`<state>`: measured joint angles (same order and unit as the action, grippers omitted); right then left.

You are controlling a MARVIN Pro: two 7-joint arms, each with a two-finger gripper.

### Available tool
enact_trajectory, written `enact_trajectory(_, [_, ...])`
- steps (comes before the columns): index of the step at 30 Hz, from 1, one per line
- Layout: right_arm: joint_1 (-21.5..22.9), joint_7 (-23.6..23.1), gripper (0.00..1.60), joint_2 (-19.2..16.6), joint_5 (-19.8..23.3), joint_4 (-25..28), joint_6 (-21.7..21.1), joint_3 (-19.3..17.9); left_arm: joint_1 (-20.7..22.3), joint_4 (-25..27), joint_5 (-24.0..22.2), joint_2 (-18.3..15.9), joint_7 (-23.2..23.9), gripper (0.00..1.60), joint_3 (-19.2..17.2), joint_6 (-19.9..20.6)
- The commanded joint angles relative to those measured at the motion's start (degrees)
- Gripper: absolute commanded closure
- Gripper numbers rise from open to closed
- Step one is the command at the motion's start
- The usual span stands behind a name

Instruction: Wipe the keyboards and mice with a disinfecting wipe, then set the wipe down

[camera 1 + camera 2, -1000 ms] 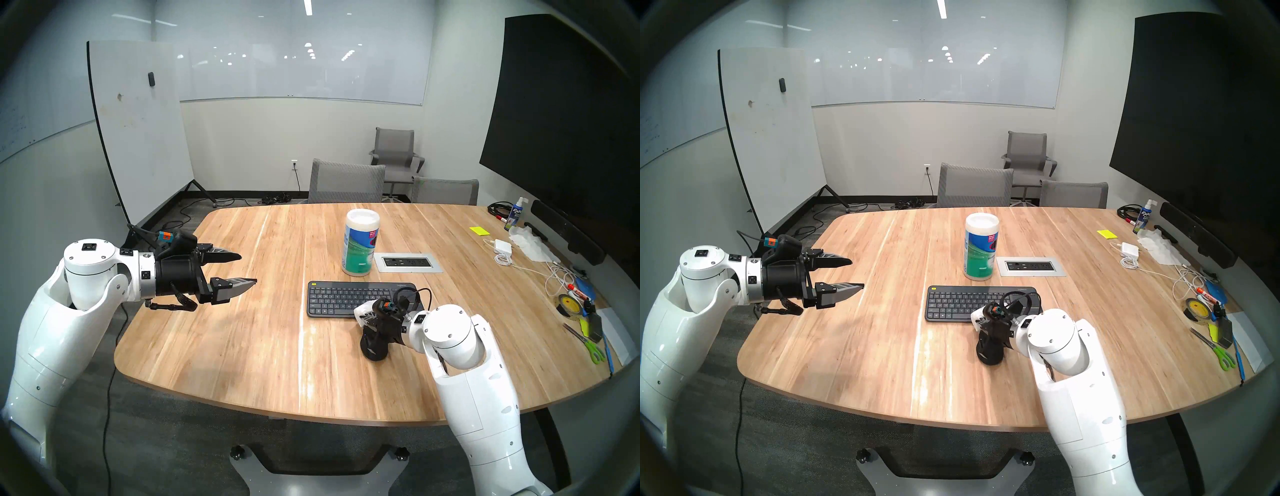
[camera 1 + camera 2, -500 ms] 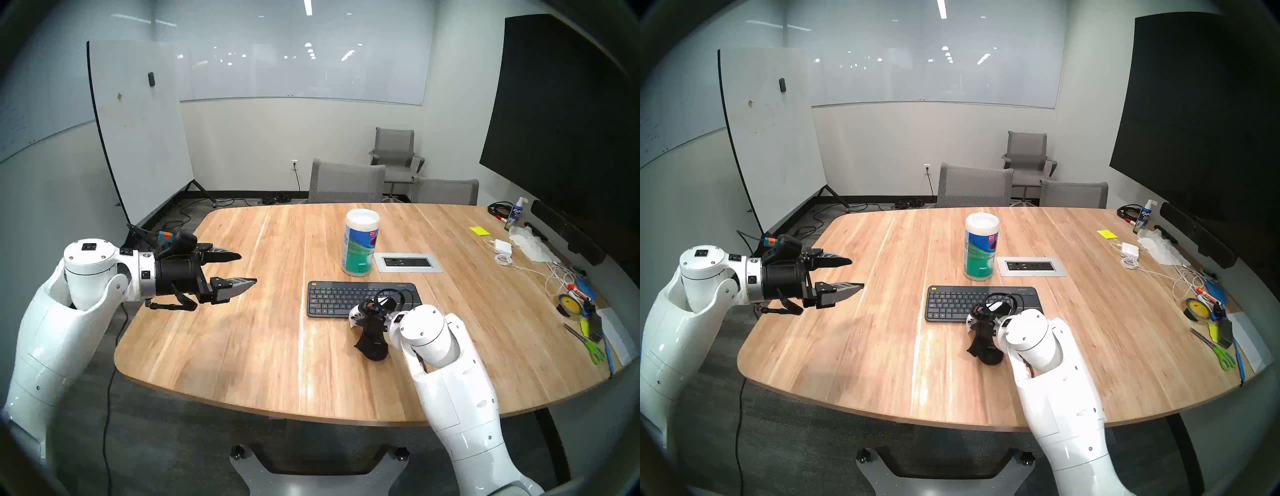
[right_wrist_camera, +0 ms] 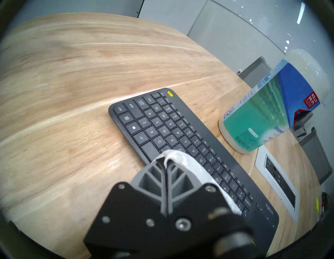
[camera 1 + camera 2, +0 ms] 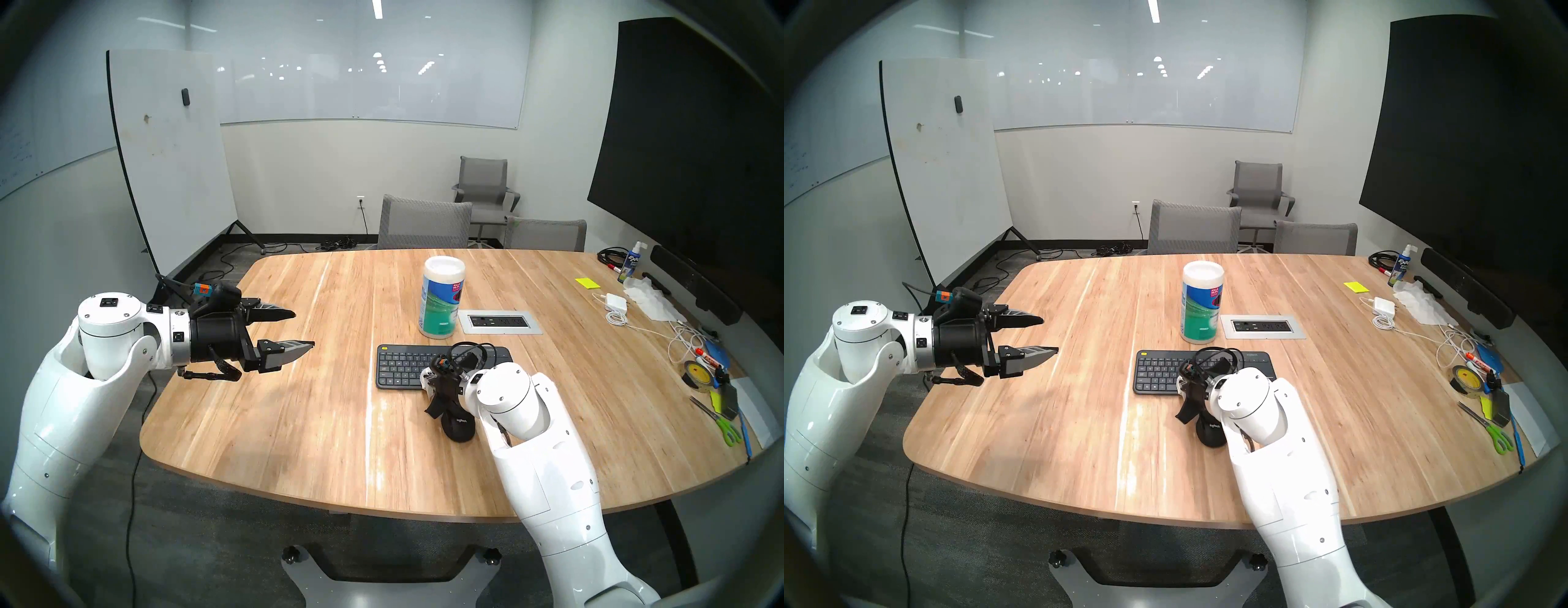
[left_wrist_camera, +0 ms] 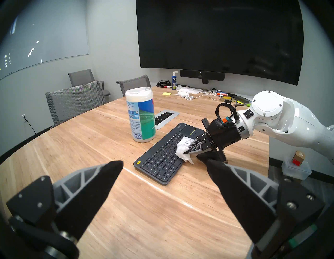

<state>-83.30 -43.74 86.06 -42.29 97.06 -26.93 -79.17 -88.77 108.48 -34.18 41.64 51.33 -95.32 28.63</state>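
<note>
The black keyboard [image 4: 403, 365] lies on the wooden table [image 4: 297, 403], yellow button at its far left corner. My right gripper [image 5: 184, 153] is shut on the white wipe [image 5: 181, 149]. It holds the wipe down over the keys at the keyboard's front edge, left of middle; the same shows in the right wrist view, with gripper [image 3: 163, 161], wipe [image 3: 182, 159] and keyboard [image 3: 159, 124]. The black mouse [image 4: 460, 426] sits just in front of the keyboard, under my right wrist. My left gripper [image 4: 304, 329] is open and empty, above the table's left edge.
The tall white wipes canister [image 4: 441, 297] stands just behind the keyboard. A metal power outlet panel [image 4: 500, 321] is set in the table to its right. A white tissue sheet [image 4: 649, 299], charger, cables, tape and scissors crowd the right edge. Grey chairs stand at the far side.
My right gripper has moved left along the keyboard's front with the wipe, off the mouse, whose top and logo now show. The left arm has not moved.
</note>
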Motion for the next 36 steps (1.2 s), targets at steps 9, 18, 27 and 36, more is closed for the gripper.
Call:
enact_trajectory(9, [-0.31,1.96,1.60,3.68,-1.58,-0.10,-0.30,4.54,0.36,0.39,-0.40,0.09,-0.01,0.00,-0.64,-0.12])
enact_trajectory(18, [-0.56,2.59,1.60,5.06,-2.35,0.12,-0.66,6.26,0.36,0.39,-0.41,0.08,-0.02,0.00,-0.64,-0.12])
enact_trajectory(27, [0.13,4.54,1.60,5.39,-1.65,-0.74,-1.79,8.18,0.35,0.40,-0.42,0.08,-0.03,0.00,-0.64,-0.13])
enact_trajectory(36, [3.06,7.68,1.60,6.51,-0.62,-3.43,-4.23,10.29,0.37,0.38,-0.42,0.05,-0.03,0.00,-0.61,-0.14])
